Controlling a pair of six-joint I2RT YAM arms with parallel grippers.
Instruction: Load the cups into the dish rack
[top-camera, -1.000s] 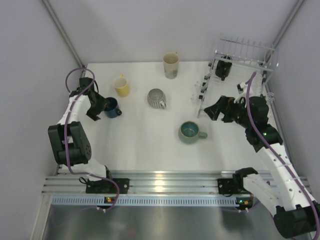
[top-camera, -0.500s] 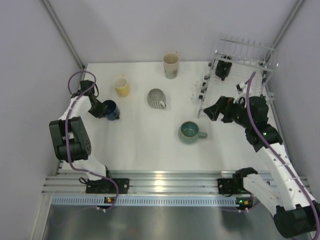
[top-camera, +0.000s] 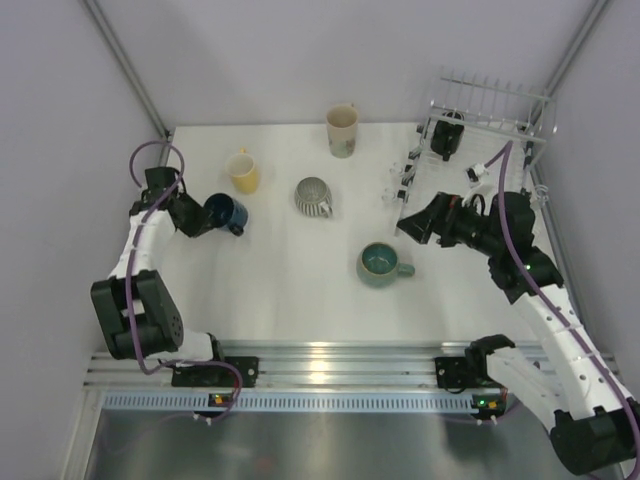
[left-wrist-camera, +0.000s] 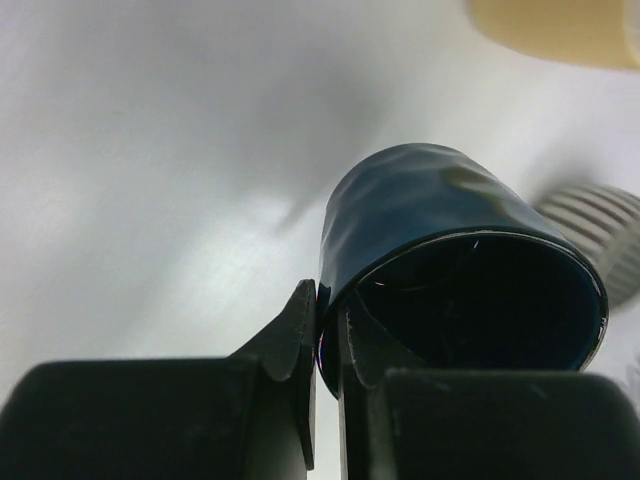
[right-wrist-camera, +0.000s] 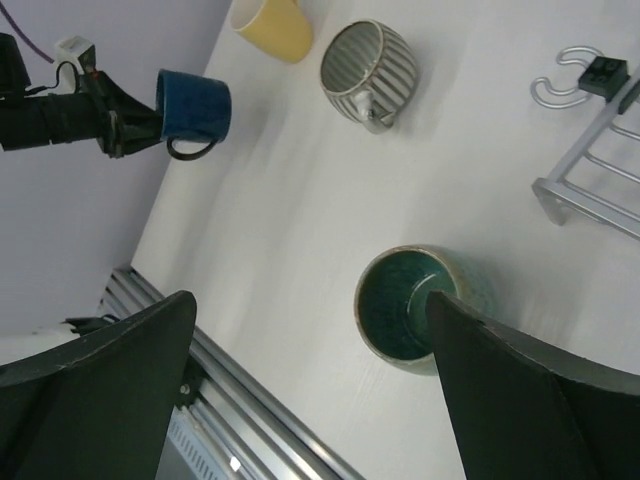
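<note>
The dark blue cup (left-wrist-camera: 440, 220) is clamped by its rim in the left gripper (left-wrist-camera: 326, 330). Carrying is judged in hand; the dish rack (top-camera: 488, 108), well apart to that gripper's right, must be reached. The right gripper (top-camera: 412, 222) is spread open.

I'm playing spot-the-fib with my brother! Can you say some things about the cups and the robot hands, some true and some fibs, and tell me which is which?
1. The left hand is pinching the rim of the dark blue mug. True.
2. The dish rack holds three mugs. False: only one black mug shows in it.
3. The right hand is open and holds nothing. True.
4. The teal mug lies on its side. False: it stands upright, mouth up.
5. The yellow mug sits on the table. True.
</note>
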